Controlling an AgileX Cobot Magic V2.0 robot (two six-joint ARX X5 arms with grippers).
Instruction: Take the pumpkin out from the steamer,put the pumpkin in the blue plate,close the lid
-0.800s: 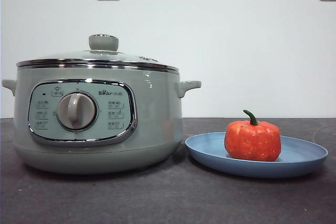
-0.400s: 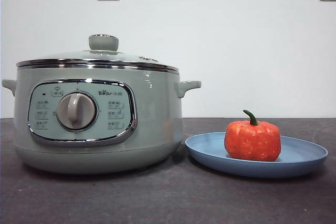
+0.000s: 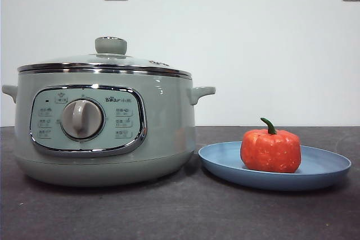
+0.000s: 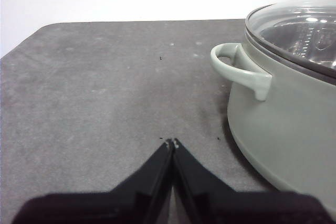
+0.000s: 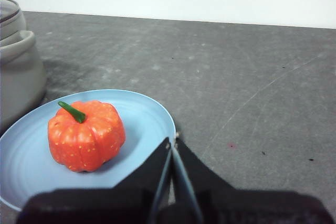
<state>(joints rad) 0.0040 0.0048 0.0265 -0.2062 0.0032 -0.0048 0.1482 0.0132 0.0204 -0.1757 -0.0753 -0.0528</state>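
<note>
The pumpkin [image 3: 270, 150] sits upright on the blue plate [image 3: 326, 167], a little toward the plate's nine o'clock side in the front view, its curved green stem [image 3: 269, 125] pointing up and leaning toward eleven o'clock. The plate lies flat on the dark table [image 3: 180, 212], just beside the steamer [image 3: 163, 127] at the steamer's three o'clock; whether their edges touch cannot be told. The lid [image 3: 104, 63] rests closed on the steamer, its steel rim seated level on the pot all round and its pale green knob [image 3: 111, 45] upright at the top. The steamer's dial [image 3: 82, 119] faces the front camera inside the chrome-framed panel, and a side handle [image 3: 201, 92] juts toward the plate. Neither arm shows in the front view. The left gripper [image 4: 172, 142] hangs above bare table with its jaws pressed together and nothing between them; the steamer's other handle [image 4: 241, 69] and the glass lid [image 4: 299, 27] lie at about two o'clock from its tips, apart from them. The right gripper [image 5: 172, 141] likewise has its jaws pressed together on nothing, its tips over the plate's [image 5: 142, 124] rim, with the pumpkin [image 5: 85, 135] at about nine o'clock, apart from them.
</note>
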